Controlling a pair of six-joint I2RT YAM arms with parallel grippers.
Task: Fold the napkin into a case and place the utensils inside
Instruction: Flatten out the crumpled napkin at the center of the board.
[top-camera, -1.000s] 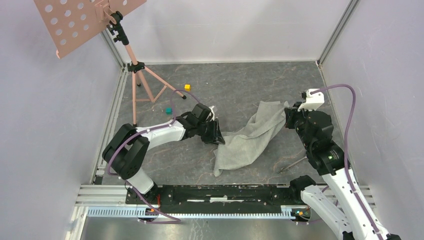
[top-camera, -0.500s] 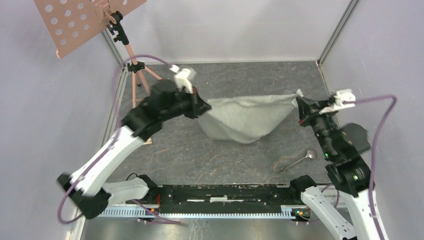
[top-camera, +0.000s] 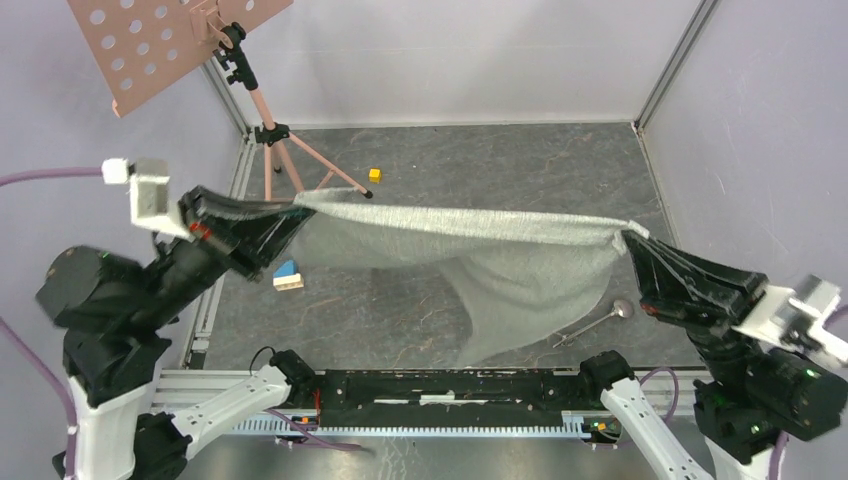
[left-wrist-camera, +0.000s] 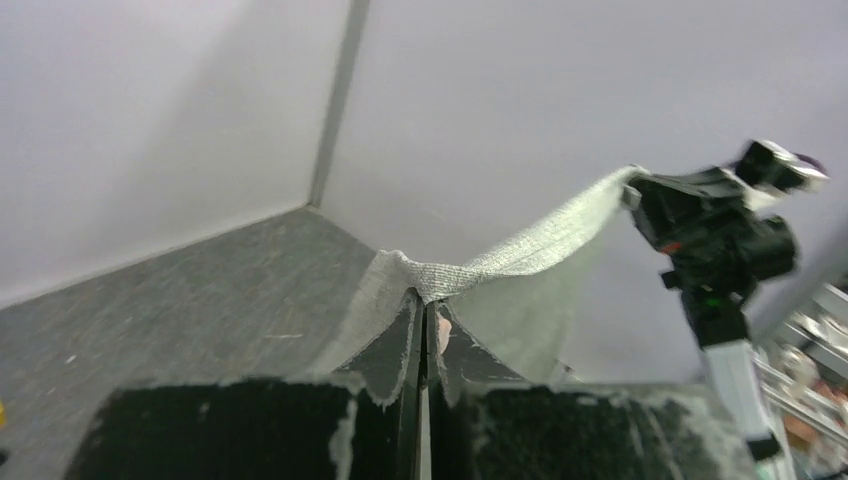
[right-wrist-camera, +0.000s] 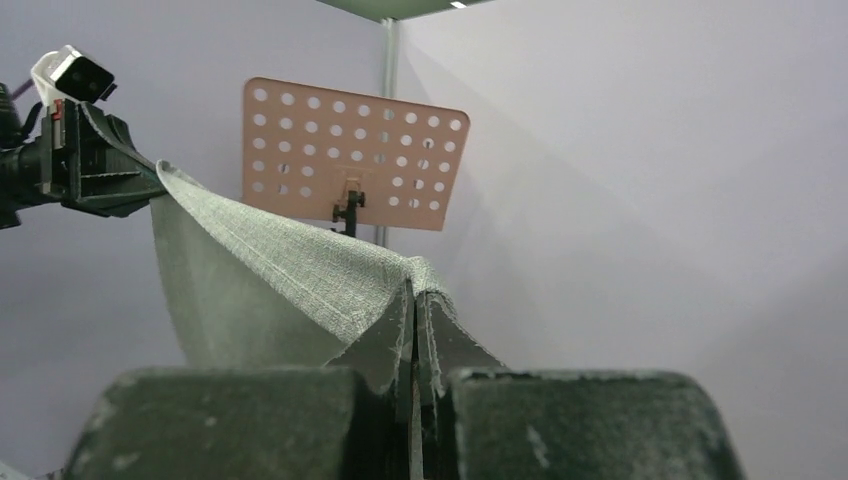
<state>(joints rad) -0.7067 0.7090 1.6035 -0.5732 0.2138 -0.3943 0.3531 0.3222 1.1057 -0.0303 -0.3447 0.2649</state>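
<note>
Two corners of napkin (top-camera: 480, 250) clamped, one in left hand (top-camera: 293, 209), one in right hand (top-camera: 630, 239), cloth stretched between (middle sagging).

Between the left claw (top-camera: 291, 211) and the right claw (top-camera: 631, 240), the hanging napkin (top-camera: 500, 262) hides part of the desk (top-camera: 480, 160). Near the right claw, the spoon's (top-camera: 601, 321) handle end is too small to tell.

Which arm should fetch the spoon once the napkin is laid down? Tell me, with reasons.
Right, probably. The spoon lies on that arm's side, near the right hand; the left hand is far across. Both hands currently clamp the napkin.
</note>
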